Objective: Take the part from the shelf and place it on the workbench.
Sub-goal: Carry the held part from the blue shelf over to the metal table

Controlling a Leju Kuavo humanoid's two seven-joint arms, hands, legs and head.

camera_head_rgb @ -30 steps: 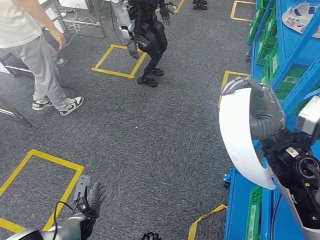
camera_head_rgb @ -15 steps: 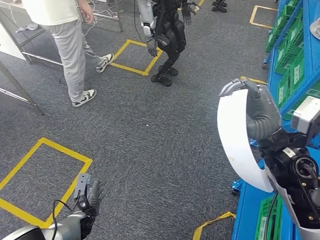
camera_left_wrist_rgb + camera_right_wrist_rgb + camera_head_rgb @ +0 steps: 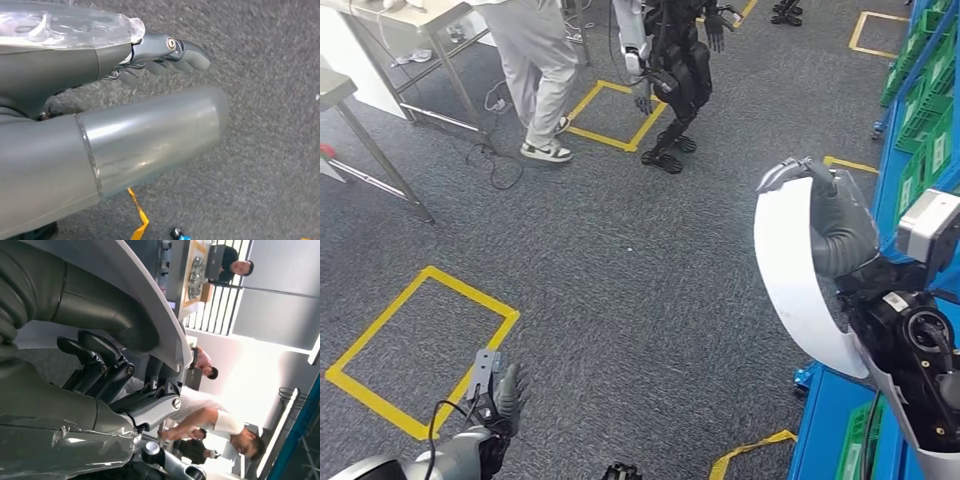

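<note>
The grey carpeted floor (image 3: 637, 290) stretches wide ahead, marked with a yellow taped square (image 3: 422, 350) at the near left and another farther off, where a second, dark humanoid robot (image 3: 675, 60) stands. A blue shelf rack (image 3: 924, 110) with green bins runs along the right edge, close beside the right arm, and a table (image 3: 388, 20) stands at the far left with a person (image 3: 535, 60) next to it. The step in hand appears to be the carry: the part (image 3: 792, 270), a white curved panel, is off the shelf and grasped upright by the right hand (image 3: 844, 225), fingers wrapped over its upper edge. The left hand (image 3: 505, 395) hangs low over the floor, holding nothing, its fingers loosely apart. The next move likely calls for turning away from the rack toward the workbench, perhaps the far table, keeping the panel's long lower edge off the rack frame. Open room lies to the left and centre; the person, the other robot and loose cables (image 3: 490, 160) narrow the far side.
</note>
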